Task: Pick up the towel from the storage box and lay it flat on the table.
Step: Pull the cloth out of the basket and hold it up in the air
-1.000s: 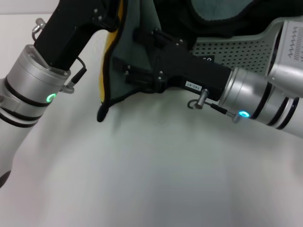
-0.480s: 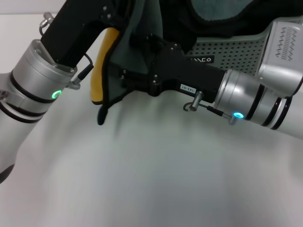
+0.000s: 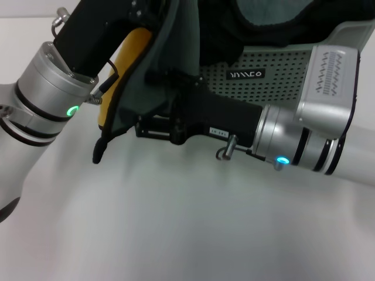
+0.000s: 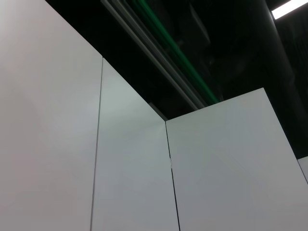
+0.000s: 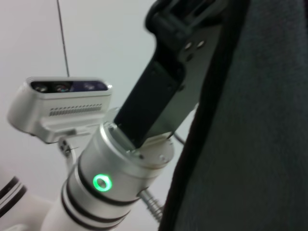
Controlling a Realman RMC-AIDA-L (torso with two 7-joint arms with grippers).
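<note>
The towel (image 3: pixel 170 64) hangs in the air in front of the storage box (image 3: pixel 287 73). Its grey-green side faces me, a yellow strip (image 3: pixel 126 58) shows at its left, and its black-edged corner (image 3: pixel 96 153) dangles just above the table (image 3: pixel 176 222). My left gripper (image 3: pixel 143 9) is at the top edge of the head view, shut on the towel's upper part. It also shows in the right wrist view (image 5: pixel 192 24), beside the towel (image 5: pixel 260 125). My right gripper (image 3: pixel 143 126) is shut on the towel's lower edge.
A dark black-edged cloth (image 3: pixel 269 17) lies over the box's near rim. The box's black logo label (image 3: pixel 246 74) faces me. My right arm's silver wrist (image 3: pixel 293 137) crosses in front of the box. The left wrist view shows white wall panels (image 4: pixel 216 168) and the dark ceiling.
My right gripper has moved left and toward me, drawing the towel's lower edge and dangling corner with it. My left arm has shifted slightly, and more of the yellow side shows.
</note>
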